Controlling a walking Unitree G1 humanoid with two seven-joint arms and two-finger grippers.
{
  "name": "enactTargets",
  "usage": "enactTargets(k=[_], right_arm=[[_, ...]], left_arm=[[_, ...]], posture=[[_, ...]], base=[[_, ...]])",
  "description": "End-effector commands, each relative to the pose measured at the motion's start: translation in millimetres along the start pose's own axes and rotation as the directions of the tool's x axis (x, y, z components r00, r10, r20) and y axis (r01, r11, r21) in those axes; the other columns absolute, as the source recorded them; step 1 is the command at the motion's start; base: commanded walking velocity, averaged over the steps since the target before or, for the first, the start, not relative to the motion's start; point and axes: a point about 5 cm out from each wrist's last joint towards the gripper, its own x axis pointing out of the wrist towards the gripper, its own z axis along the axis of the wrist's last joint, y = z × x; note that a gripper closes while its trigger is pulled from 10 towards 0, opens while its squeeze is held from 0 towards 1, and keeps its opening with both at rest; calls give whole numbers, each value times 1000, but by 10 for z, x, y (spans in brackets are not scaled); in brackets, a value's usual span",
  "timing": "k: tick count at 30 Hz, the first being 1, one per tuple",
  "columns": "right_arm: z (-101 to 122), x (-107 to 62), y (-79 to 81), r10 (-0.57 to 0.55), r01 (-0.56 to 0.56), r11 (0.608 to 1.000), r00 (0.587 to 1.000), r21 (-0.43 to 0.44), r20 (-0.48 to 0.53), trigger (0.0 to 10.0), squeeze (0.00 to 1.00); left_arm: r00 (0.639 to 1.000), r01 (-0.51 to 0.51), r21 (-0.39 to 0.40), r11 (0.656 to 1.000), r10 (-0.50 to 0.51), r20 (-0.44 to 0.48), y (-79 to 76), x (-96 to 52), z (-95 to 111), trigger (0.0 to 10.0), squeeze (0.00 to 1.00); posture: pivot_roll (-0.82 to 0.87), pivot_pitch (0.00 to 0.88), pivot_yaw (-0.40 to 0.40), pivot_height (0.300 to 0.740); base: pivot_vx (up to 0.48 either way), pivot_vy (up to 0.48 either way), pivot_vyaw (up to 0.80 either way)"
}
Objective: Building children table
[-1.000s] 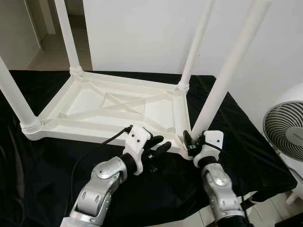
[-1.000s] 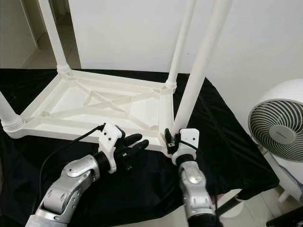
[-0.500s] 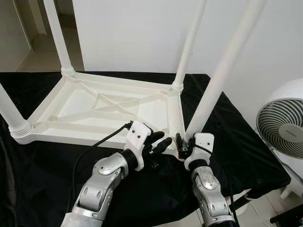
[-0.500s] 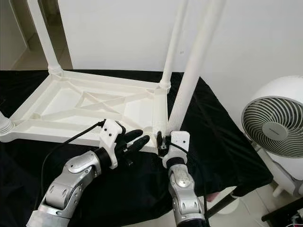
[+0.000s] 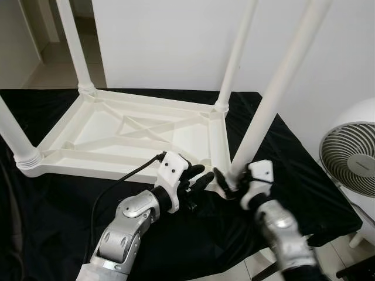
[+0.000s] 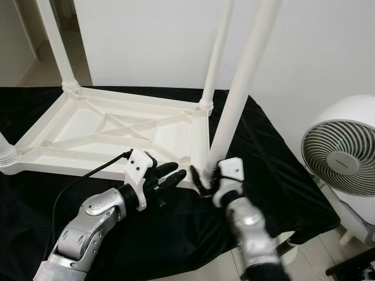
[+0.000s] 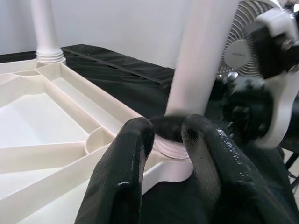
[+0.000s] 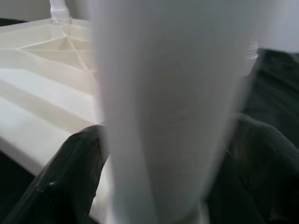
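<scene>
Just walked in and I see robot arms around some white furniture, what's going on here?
The robot is building a small white table, which lies upside down on a black cloth with four legs sticking up. Its right gripper is open around the base of the nearest leg at the front right corner. The left gripper hovers right beside that corner, fingers apart. A white fan stands to the right.

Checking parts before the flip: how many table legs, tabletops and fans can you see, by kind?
Table legs: 4 (near right leg, far right leg, far left leg, near left leg)
Tabletop: 1
Fan: 1
Total: 6
</scene>
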Motion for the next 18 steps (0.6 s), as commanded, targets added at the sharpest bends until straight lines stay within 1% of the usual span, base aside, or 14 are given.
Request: enactTargets(k=[1, 3, 4, 7, 9, 10, 12, 18], right_arm=[[-49, 38, -31, 147, -147, 989, 989, -30, -32, 10000, 0], [-47, 98, -87, 199, -202, 977, 979, -68, -55, 10000, 0], [-47, 114, -94, 211, -215, 974, 976, -73, -60, 10000, 0], [-47, 122, -96, 216, -220, 973, 974, -74, -62, 10000, 0], [-34, 212, -71, 275, -281, 956, 959, -86, -75, 10000, 0], [-34, 212, -71, 275, -281, 956, 959, -86, -75, 10000, 0], [-31, 290, -46, 314, -321, 943, 946, -88, -81, 10000, 0], [-68, 340, 1, 350, -356, 933, 933, -62, -86, 10000, 0]], left_arm=[[1000, -22, -4, 1000, 22, -10, 18, 28, -21, 10000, 0], [1000, -6, -5, 1000, 6, -17, 0, 32, -34, 10000, 0], [1000, -2, -5, 1000, 2, -19, -7, 32, -38, 10000, 0], [1000, 0, -4, 1000, 0, -20, -12, 32, -40, 10000, 0], [1000, 5, 2, 1000, -5, -25, -12, 38, -44, 10000, 0], [1000, 5, 2, 1000, -5, -25, -12, 38, -44, 10000, 0], [1000, 8, 4, 1000, -8, -24, -17, 37, -37, 10000, 0], [1000, -7, 1, 1000, 7, -17, -5, 40, -17, 10000, 0]], posture=[[3, 0, -32, 740], [1, 0, -31, 740], [1, 0, -31, 740], [1, 0, -31, 740], [3, 0, -30, 740], [3, 0, -30, 740], [6, 0, -30, 740], [20, 3, -33, 740]], base=[[0, 0, 0], [0, 0, 0], [0, 0, 0], [0, 0, 0], [0, 0, 0], [0, 0, 0], [0, 0, 0], [0, 0, 0]])
